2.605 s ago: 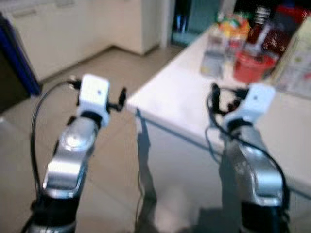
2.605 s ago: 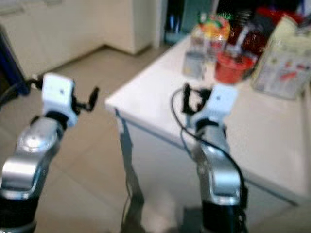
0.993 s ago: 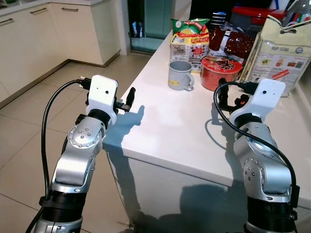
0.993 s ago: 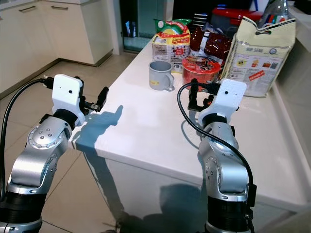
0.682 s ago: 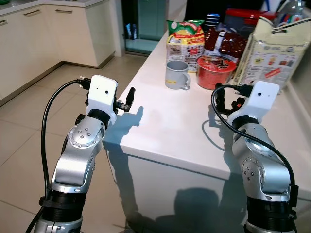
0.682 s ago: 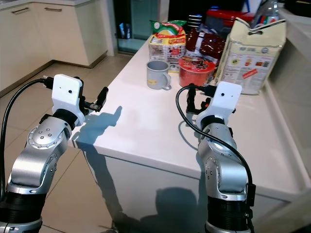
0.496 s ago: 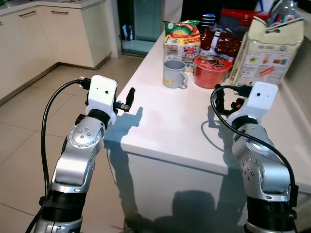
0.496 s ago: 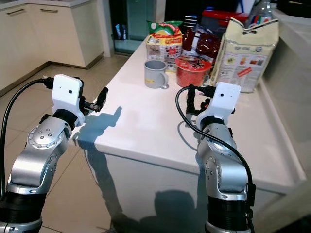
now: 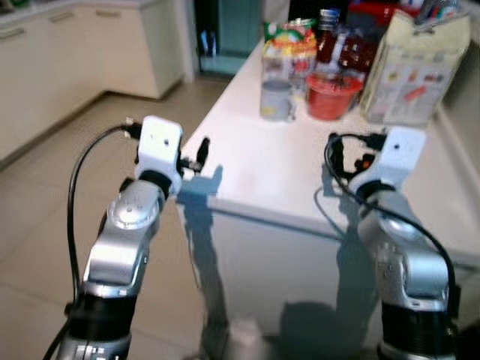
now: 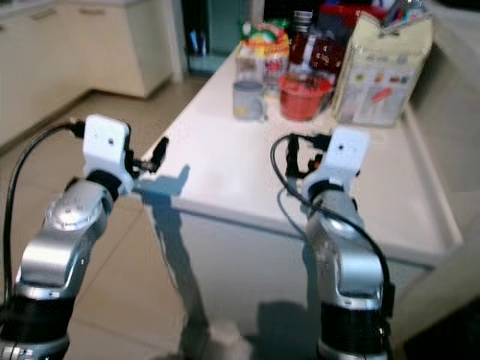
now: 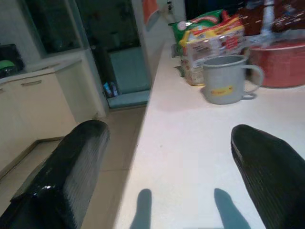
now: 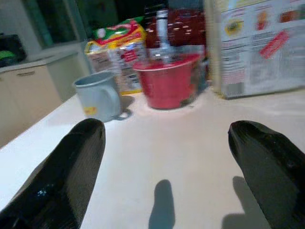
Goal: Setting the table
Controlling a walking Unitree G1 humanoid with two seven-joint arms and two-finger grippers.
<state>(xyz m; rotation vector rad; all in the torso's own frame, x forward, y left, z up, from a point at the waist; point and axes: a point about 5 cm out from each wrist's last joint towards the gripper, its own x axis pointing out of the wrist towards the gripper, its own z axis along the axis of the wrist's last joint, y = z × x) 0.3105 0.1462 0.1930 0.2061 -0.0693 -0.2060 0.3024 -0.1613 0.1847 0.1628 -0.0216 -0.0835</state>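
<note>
The white table [image 9: 262,161] stretches ahead of me. At its far end stand a big printed bag [image 9: 409,71], a red bowl [image 9: 328,96], and a grey mug [image 9: 276,100] just left of the bowl. My left gripper [image 11: 167,176] and right gripper [image 12: 164,174] hover near the table's front edge, fingers spread, empty.

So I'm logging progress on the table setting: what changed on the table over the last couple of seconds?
Nothing on the table moved; only the camera's view shifted. The left gripper and right gripper stay open and empty, having taken hold of nothing. The grey mug, red bowl and food packets stand as before.
</note>
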